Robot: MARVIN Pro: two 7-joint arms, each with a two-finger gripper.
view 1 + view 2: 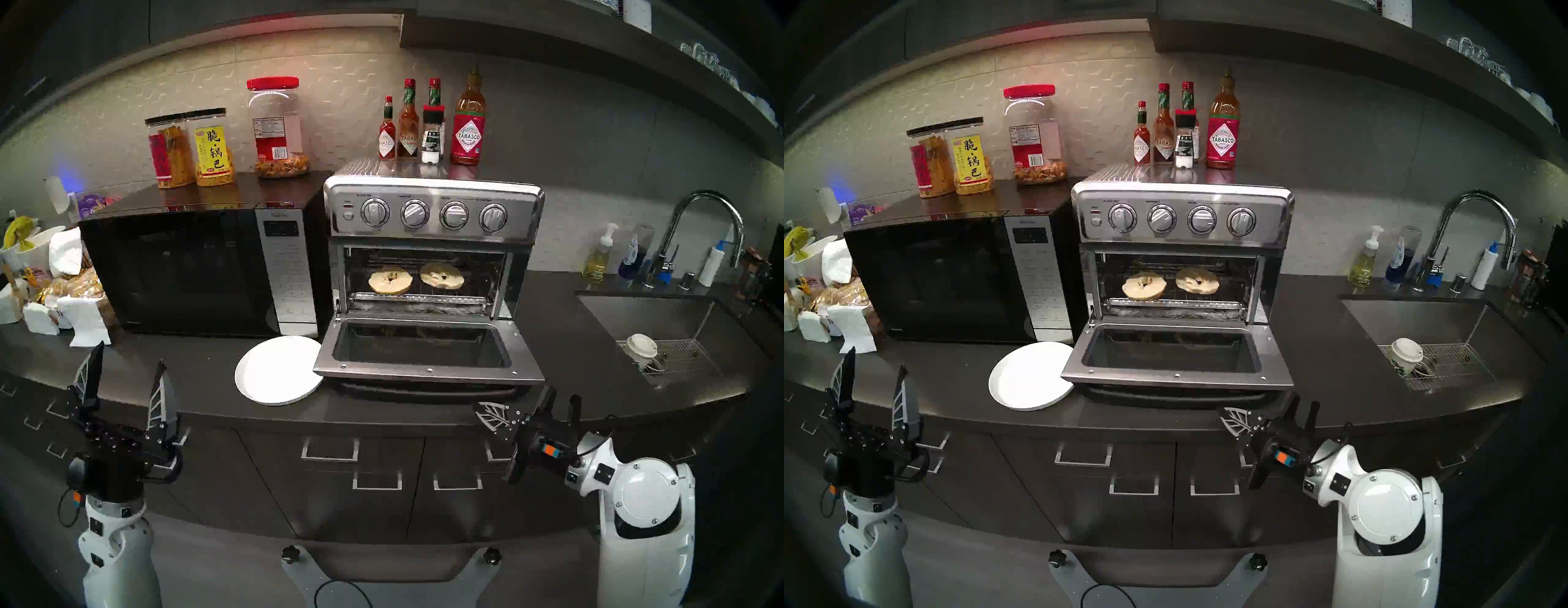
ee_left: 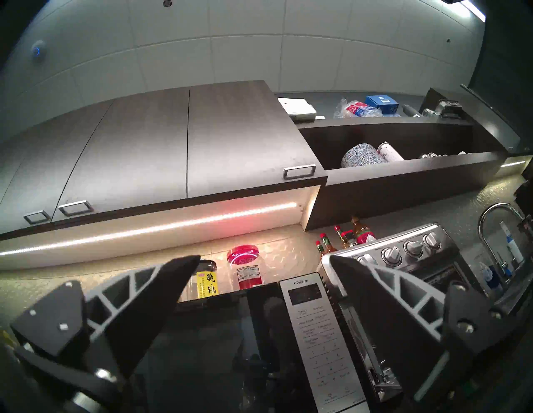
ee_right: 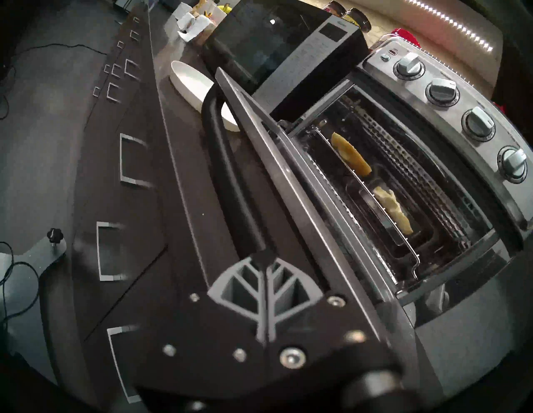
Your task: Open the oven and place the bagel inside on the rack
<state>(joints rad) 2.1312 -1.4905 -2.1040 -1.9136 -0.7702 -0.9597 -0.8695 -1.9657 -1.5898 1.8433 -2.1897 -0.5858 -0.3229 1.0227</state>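
The stainless oven stands with its glass door folded down flat. Two pale bagel halves lie side by side on the wire rack inside; the right wrist view shows them edge-on. My left gripper is open and empty, pointing up at the counter's front left, far from the oven. My right gripper is shut on nothing, just below and in front of the door's right corner, its closed fingers beside the door edge.
An empty white plate sits left of the oven door. A black microwave with snack jars on top stands to the left. Sauce bottles stand on the oven's top. A sink and faucet are at the right.
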